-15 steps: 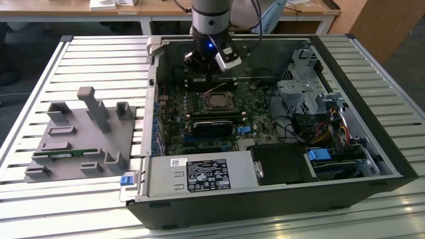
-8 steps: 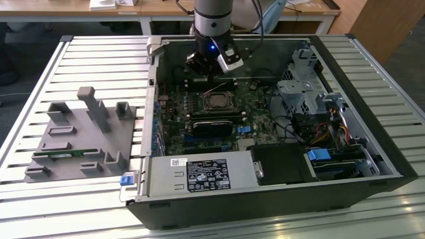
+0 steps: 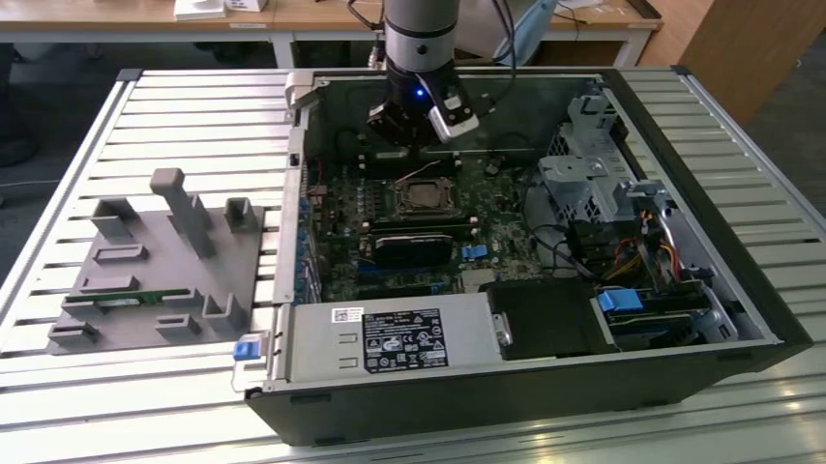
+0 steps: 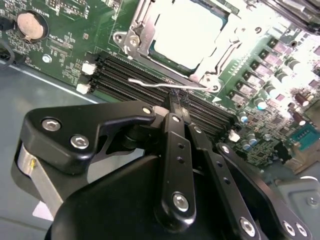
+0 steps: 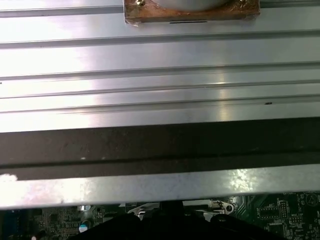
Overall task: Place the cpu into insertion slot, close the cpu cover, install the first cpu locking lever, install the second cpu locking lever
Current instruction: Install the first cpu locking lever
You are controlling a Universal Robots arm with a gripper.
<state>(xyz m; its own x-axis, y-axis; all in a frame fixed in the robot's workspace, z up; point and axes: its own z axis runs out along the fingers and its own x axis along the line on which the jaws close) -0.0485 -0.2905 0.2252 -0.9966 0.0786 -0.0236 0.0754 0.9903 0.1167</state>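
The black gripper (image 4: 172,97), fingers pressed together beside the thin silver wire locking lever (image 4: 165,84), could slip and scratch the green motherboard (image 4: 65,45).

The tool (image 4: 175,107) is shut next to a thin wire lever (image 4: 165,84) beside the cpu cover (image 4: 145,37).

I see the hand (image 4: 172,107) in glossy black plastic with shiny screws, the cpu (image 4: 187,37) top bright smooth metal, the cpu cover (image 4: 145,30) silvery steel, the bench (image 3: 193,116) ribbed brushed aluminium.
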